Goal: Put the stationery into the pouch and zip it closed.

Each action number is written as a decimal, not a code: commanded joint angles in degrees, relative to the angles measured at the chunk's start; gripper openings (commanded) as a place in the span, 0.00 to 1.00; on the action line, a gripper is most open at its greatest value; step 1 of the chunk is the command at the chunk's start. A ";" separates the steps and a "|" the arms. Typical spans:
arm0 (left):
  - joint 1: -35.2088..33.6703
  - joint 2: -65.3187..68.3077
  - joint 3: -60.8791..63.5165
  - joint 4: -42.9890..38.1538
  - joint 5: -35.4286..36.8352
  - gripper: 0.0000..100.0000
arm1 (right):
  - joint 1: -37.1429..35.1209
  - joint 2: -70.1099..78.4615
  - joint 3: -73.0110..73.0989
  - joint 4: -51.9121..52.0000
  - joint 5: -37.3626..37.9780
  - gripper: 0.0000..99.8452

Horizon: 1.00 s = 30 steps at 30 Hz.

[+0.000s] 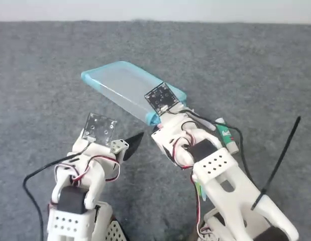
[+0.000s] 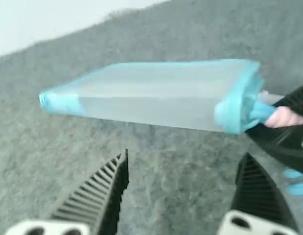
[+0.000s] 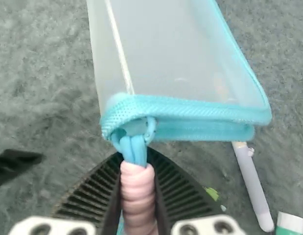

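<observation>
Hanging by its pink-and-blue zip pull (image 3: pixel 135 169), on which the right gripper (image 3: pixel 136 166) is clamped, the translucent turquoise-edged rectangular pouch (image 1: pixel 126 88) is held above the grey carpet (image 1: pixel 44 75) at 11 o'clock from that gripper, likely for steadying by the spread-apart left gripper (image 2: pixel 184 156) at 8 o'clock, while the white pen (image 3: pixel 248 176) is left at 3 o'clock.

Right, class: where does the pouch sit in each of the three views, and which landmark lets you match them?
High view: pouch near the middle of the grey carpet.
Left wrist view: pouch lengthwise beyond the open left gripper.
Right wrist view: pouch stretching away from the right gripper.
Shared landmark: the blue zip pull, pinched by the right gripper.
</observation>
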State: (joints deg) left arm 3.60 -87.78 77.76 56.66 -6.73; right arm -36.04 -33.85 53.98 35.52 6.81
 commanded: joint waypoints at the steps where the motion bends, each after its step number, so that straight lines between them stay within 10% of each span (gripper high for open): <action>1: 0.70 -4.22 0.22 -2.73 1.41 0.34 | -1.98 -3.12 -0.35 -1.36 0.97 0.01; 30: 3.52 8.35 4.00 -14.51 1.14 0.34 | -3.65 -11.21 -1.49 9.45 1.05 0.01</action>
State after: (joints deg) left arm 5.45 -80.22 83.12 42.68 -6.64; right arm -39.12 -43.43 54.07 44.57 6.90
